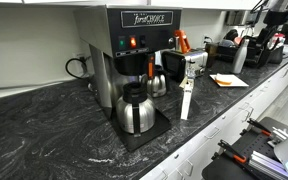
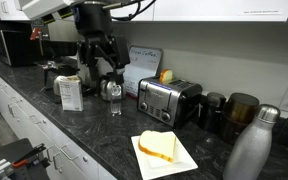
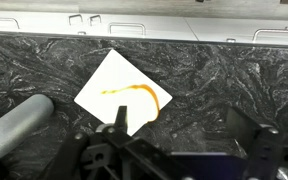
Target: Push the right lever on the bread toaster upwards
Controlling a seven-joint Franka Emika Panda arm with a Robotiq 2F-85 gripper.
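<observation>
The bread toaster is a small chrome box with a dark front panel, standing on the black counter against the wall. It also shows behind the brewer in an exterior view. Its levers are too small to make out. My gripper hangs open and empty above the counter, near the plate with bread. In the wrist view the gripper has its two fingers spread wide with nothing between them. That view looks at the counter and does not show the toaster.
A tall black-and-steel coffee brewer with a round carafe stands near. A white plate with bread and a steel bottle lie past the toaster. A white box stands at the counter edge.
</observation>
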